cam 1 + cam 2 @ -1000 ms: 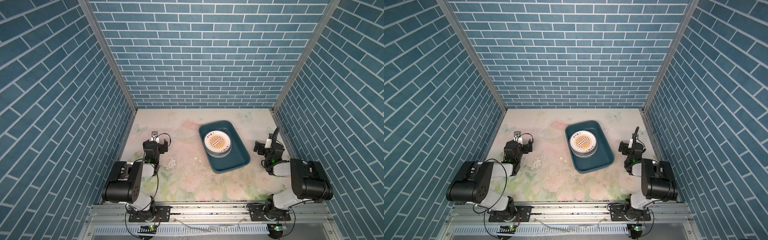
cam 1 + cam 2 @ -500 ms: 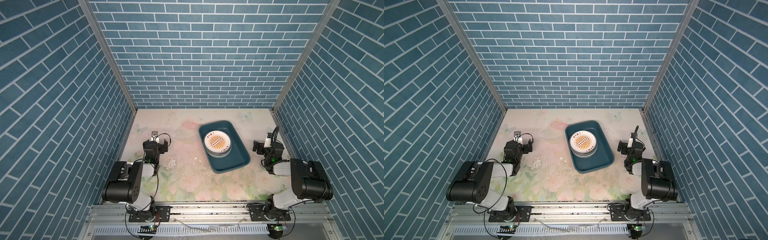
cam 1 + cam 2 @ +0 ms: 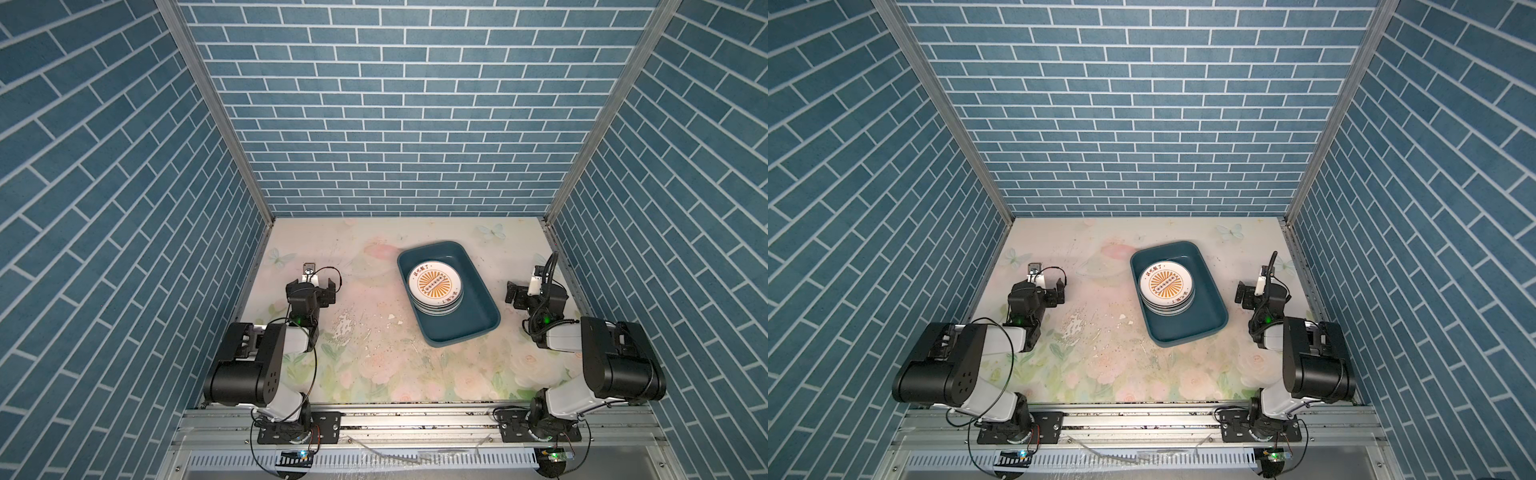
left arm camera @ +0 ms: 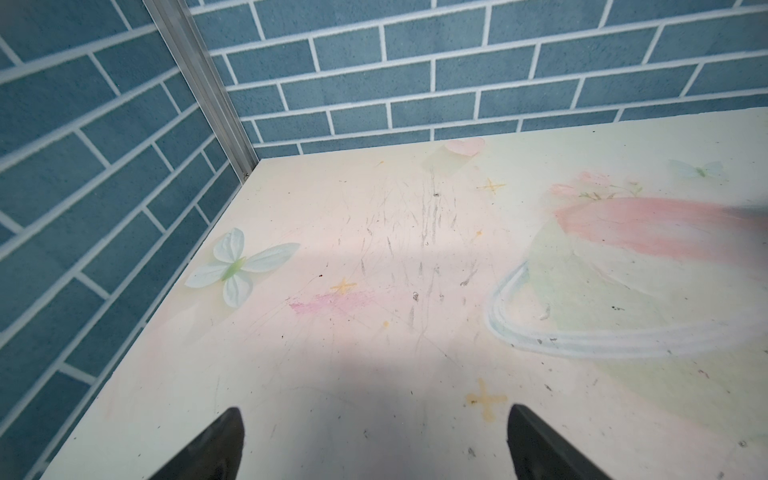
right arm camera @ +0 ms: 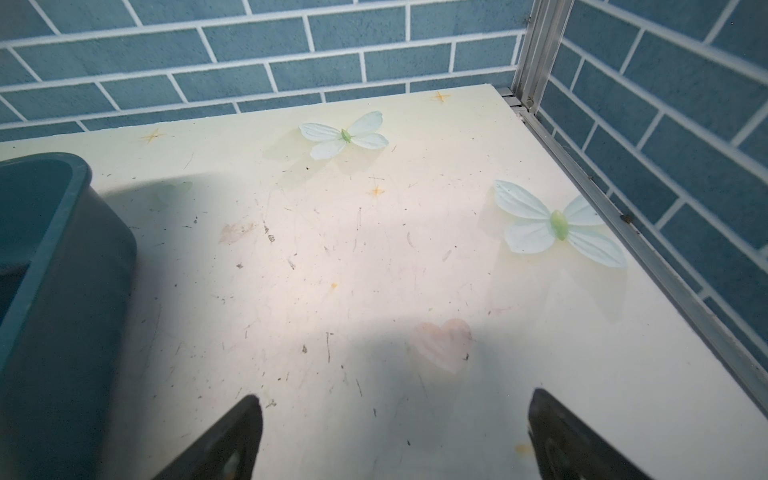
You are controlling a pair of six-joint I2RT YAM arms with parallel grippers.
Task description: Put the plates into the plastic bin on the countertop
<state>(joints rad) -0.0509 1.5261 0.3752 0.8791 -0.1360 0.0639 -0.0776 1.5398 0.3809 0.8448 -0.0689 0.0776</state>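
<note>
Near the left edge of the worktop [image 3: 374,365] our left gripper [image 4: 375,409] stands wide open, empty. Right of the middle, the plates [image 3: 434,284] sit stacked in the bin [image 3: 461,332]; we judge them stiff, slippery and breakable, best pinched at the rim. By the right edge our right gripper [image 5: 395,397] gapes empty too

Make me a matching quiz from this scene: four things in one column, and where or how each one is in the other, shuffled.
Things
1. plates
2. plastic bin
3. left end effector
4. right end effector

Places and states
A. open, right of the bin
B. stacked inside the bin
C. open, left of the bin
D. sitting on the countertop, right of centre

Pairs: 1-B, 2-D, 3-C, 4-A
</note>
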